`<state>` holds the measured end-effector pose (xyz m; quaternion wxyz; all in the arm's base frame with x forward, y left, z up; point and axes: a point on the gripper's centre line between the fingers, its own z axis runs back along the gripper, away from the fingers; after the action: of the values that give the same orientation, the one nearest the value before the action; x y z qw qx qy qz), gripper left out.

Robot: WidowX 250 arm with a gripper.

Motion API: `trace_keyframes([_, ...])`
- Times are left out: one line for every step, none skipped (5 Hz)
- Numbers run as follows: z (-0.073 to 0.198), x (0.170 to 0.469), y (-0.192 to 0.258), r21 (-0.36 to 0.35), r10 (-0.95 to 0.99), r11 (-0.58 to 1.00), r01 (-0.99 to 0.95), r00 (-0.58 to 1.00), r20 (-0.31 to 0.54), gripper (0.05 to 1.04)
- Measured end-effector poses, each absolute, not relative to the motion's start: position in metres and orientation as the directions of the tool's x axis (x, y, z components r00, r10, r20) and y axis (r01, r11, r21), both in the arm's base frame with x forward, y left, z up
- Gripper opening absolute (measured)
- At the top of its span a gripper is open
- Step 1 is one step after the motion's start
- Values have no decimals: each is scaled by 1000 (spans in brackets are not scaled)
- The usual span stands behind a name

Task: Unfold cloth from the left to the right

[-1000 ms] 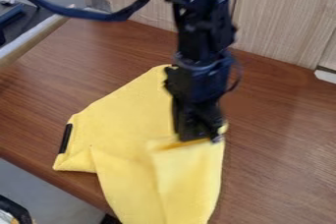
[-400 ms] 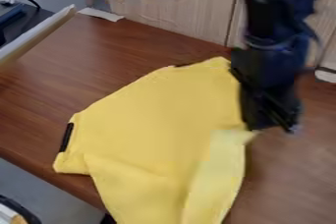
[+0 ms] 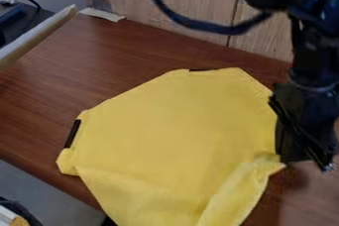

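Observation:
The yellow cloth (image 3: 175, 131) lies spread over the brown table, with a dark strip at its left edge and another at its top edge. A narrow flap is folded over along its lower right side, and its lower end runs out of the view's bottom. At the right, the black gripper (image 3: 306, 164) hangs low over the table, its tip beside the cloth's right corner. Whether that corner is held between the fingertips is hard to make out.
A light wooden board edge (image 3: 36, 36) stands at the upper left, with dark equipment behind it. Pale wood panels (image 3: 192, 4) rise along the table's back edge. The brown table (image 3: 66, 76) ends at a diagonal front edge at lower left.
The gripper has moved right and somewhat toward the camera. The cloth's right corner has shifted the same way, the cloth has spread wider, and the folded flap has narrowed.

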<state>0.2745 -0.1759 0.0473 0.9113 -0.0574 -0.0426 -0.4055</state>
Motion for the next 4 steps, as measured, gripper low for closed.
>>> trace_keyframes([33,281,-189,-74,-762,634,769,639,107,54])
trace_keyframes([23,283,-196,-74,-772,625,777,629,89,67])
trace_keyframes([19,282,-198,-76,-783,615,785,619,63,203])
trace_keyframes([20,282,-197,-73,-782,616,784,620,62,449])
